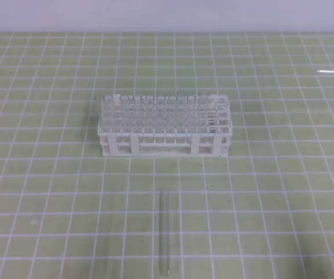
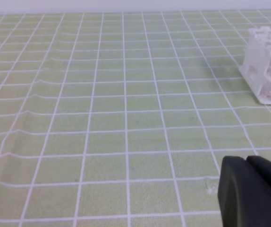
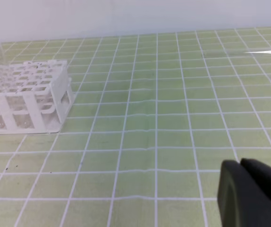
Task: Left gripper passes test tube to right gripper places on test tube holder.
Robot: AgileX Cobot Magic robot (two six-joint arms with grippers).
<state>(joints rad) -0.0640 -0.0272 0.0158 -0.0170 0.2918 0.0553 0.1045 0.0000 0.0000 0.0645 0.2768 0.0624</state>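
Test tube (image 1: pixel 165 233): flat on mat, 6 o'clock of test tube holder (image 1: pixel 164 126), apart, ungrasped. Left gripper (image 2: pixel 253 191), right gripper (image 3: pixel 251 191): corner glimpses only; finger state indeterminable. Pickup, handover, racking all outstanding.

Left gripper (image 2: pixel 253 191), left wrist view: one matte black shape in the lower right corner, with a rounded upper edge and a narrow line dividing it into two lobes. The lobes are the fingertips. No cable, screw or marking shows.

Right gripper (image 3: pixel 252 194), right wrist view: a matching matte black body in the lower right corner, blunt and rounded at its near face, with one dividing crease. No sticker or cap shows here.

Exterior high view: neither arm appears.
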